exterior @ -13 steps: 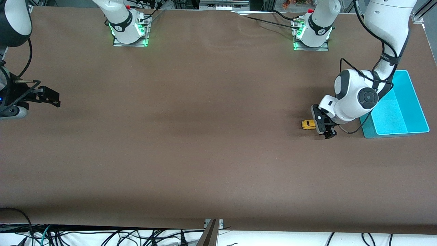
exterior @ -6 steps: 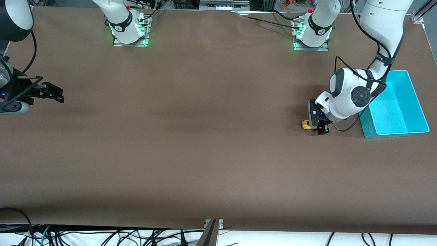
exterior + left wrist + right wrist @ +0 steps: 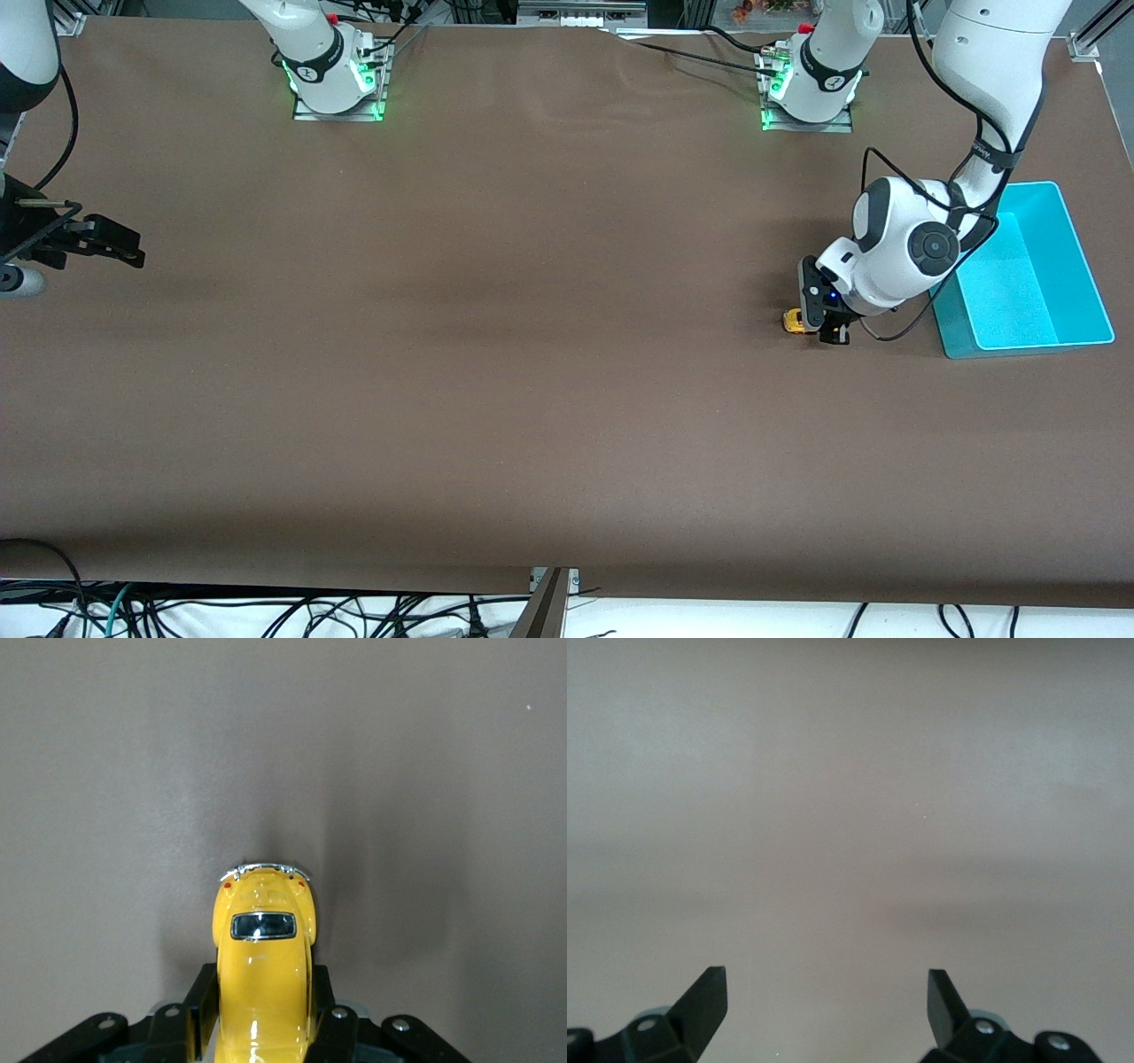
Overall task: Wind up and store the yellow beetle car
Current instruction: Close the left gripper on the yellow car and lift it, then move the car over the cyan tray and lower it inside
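Observation:
The yellow beetle car (image 3: 794, 321) stands on the brown table beside the cyan bin (image 3: 1028, 347), toward the left arm's end. My left gripper (image 3: 819, 327) is down at the table with its fingers closed against both sides of the car. In the left wrist view the car (image 3: 264, 935) sits between the two black fingers (image 3: 205, 997), with its rear window and chrome bumper sticking out past my left gripper (image 3: 264, 1014). My right gripper (image 3: 124, 250) is open and empty above the table's edge at the right arm's end, and it is open in its own wrist view (image 3: 827, 992) too.
The cyan bin holds nothing that I can see. The brown table cover (image 3: 532, 354) is bare across its middle. Cables hang below the table's near edge (image 3: 266, 611).
My left gripper has moved over the car and come down around it, so most of the car is now hidden in the front view. My right gripper has shifted slightly outward.

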